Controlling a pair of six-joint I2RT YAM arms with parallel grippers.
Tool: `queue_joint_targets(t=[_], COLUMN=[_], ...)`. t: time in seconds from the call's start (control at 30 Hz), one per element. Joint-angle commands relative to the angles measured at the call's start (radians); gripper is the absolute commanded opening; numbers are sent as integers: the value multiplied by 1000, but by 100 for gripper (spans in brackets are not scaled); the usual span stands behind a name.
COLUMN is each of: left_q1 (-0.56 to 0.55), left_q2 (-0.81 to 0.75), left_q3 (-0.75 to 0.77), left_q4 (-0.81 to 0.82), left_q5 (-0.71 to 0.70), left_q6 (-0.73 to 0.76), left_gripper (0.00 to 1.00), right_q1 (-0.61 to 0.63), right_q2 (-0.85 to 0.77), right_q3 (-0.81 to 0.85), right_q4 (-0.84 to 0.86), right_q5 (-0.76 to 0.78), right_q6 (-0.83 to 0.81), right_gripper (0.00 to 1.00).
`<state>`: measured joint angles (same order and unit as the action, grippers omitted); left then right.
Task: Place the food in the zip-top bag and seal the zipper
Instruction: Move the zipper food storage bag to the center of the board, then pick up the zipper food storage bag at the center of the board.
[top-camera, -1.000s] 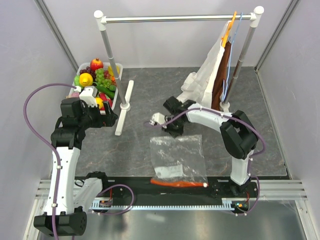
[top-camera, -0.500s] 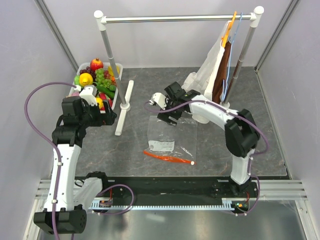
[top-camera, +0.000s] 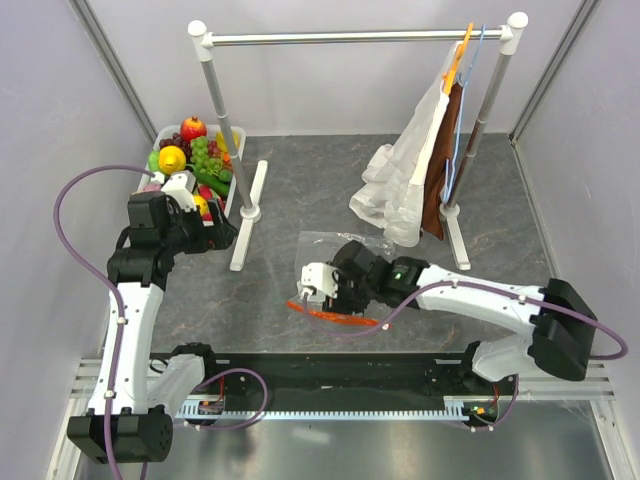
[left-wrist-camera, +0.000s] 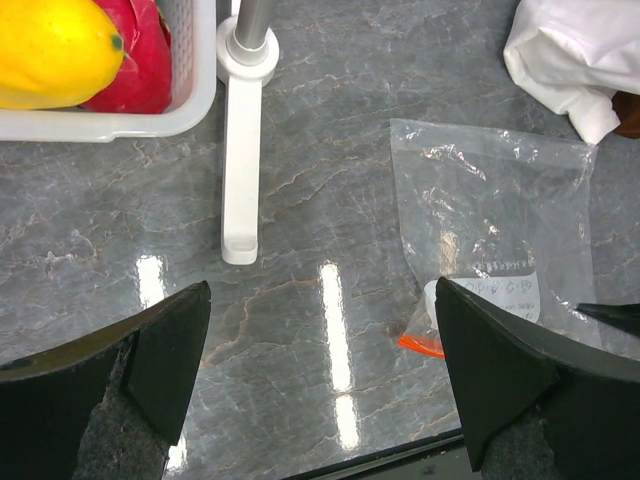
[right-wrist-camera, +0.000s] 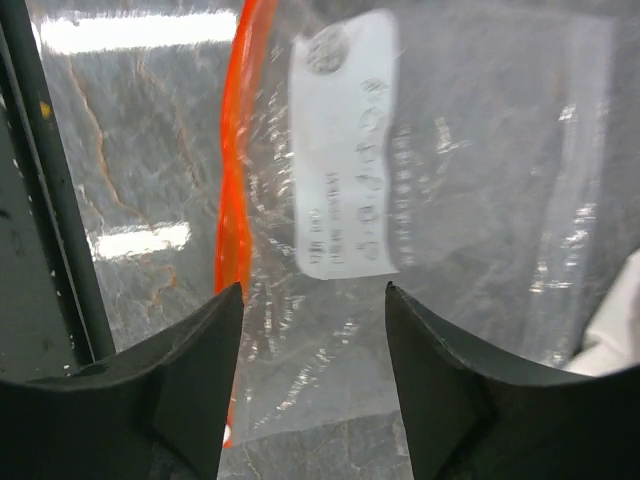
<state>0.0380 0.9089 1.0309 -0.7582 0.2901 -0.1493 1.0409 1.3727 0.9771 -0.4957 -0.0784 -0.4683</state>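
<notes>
Grey marbled tabletop, walled in pale panels, sets the scene: at far left a white plastic basket (top-camera: 160, 135) holds the food, among it a yellow toy lemon (top-camera: 172, 158), a bunch of green toy grapes (top-camera: 206, 154) and a red toy fruit (top-camera: 193, 127), none of it yet picked. Just near of the basket hangs the left gripper (left-wrist-camera: 320, 380), its pincer spread wide and carrying nothing. To its right stands the white foot of a clothes rail (top-camera: 250, 213). Mid-table lies the clear, crinkly zip-top bag (left-wrist-camera: 490, 220), flat on the surface and without food in it, white printed label (right-wrist-camera: 345, 150) uppermost and the thin orange-red zipper (top-camera: 335, 318) along its near edge. The right gripper (right-wrist-camera: 312, 300) hovers low over that label and strip, pincer parted to a middling gap with no plastic pinched between the fingers. A white cloth (top-camera: 400, 185) droops from a hanger at far right, its lower end close by the bag's far right corner. The step in hand appears to be opening the mouth; doing it well likely means pinching only the upper film beside the orange strip and lifting gently, so the lower layer stays down and the mouth gapes toward the near table edge.
</notes>
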Motion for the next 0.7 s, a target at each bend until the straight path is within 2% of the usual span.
queue_joint_targets(t=[0.0, 0.03, 0.13, 0.4, 0.67], left_q1=[5, 5, 3, 3, 5], left_q2=[-21, -27, -30, -22, -27], left_q3=[-9, -12, -22, -19, -32], left_q4=[10, 11, 16, 19, 31], left_q5=[-3, -6, -6, 9, 24], left_q6=[-33, -30, -32, -33, -38], left_gripper=[100, 100, 100, 100, 100], right_q1=[102, 134, 169, 180, 116], right_q2=[29, 43, 66, 132, 204], right_q3=[-44, -61, -84, -114, -55], right_q4=[89, 92, 88, 169, 161], right_q5=[158, 176, 215, 324, 269], right_q6=[-53, -65, -82, -72, -30], right_gripper=[70, 76, 81, 77, 75])
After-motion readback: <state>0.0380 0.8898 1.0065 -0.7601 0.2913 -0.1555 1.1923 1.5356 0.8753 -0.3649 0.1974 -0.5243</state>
